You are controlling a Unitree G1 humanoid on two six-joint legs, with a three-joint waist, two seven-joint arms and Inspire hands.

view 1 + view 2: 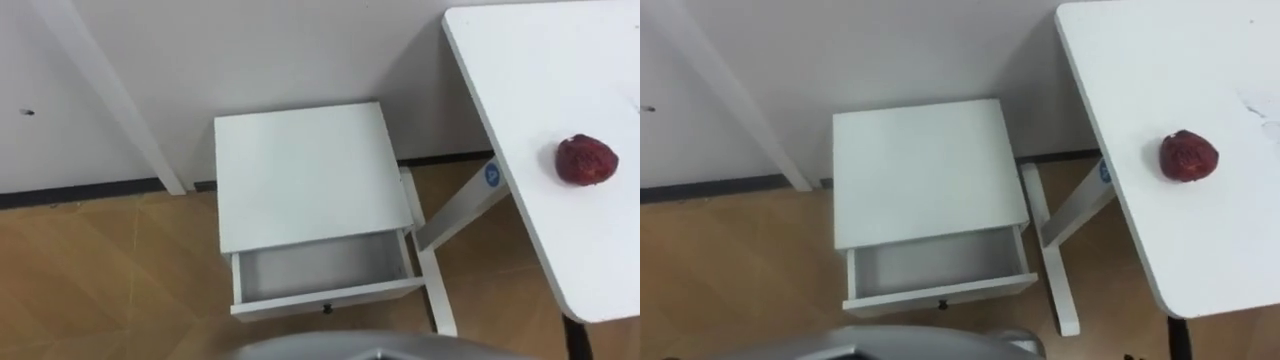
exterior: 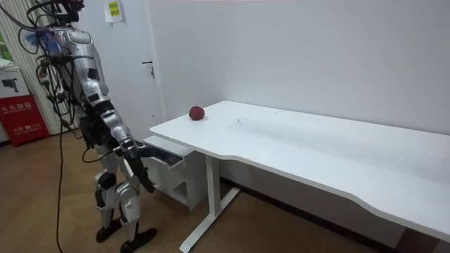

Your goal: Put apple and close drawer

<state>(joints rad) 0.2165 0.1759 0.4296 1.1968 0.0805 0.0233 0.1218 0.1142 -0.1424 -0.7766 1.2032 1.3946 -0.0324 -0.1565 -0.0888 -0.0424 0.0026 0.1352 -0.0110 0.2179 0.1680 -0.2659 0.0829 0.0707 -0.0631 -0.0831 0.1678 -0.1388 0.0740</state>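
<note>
A dark red apple (image 1: 587, 160) lies on the white table (image 1: 545, 60) to my right, near its left edge; the room view shows the apple (image 2: 196, 113) at the table's far corner. Below me a small white cabinet (image 1: 300, 170) stands against the wall. Its top drawer (image 1: 318, 268) is pulled open, with nothing inside and a small dark knob on its front. In the room view I stand facing the cabinet (image 2: 169, 172), and my right hand (image 2: 144, 176) hangs low just before the drawer front.
The table's white leg and foot (image 1: 440, 290) stand close beside the cabinet's right side. A slanted white post (image 1: 110, 95) leans along the wall at the left. Wooden floor lies to the left of the cabinet. A red box (image 2: 21, 116) stands at the room view's left.
</note>
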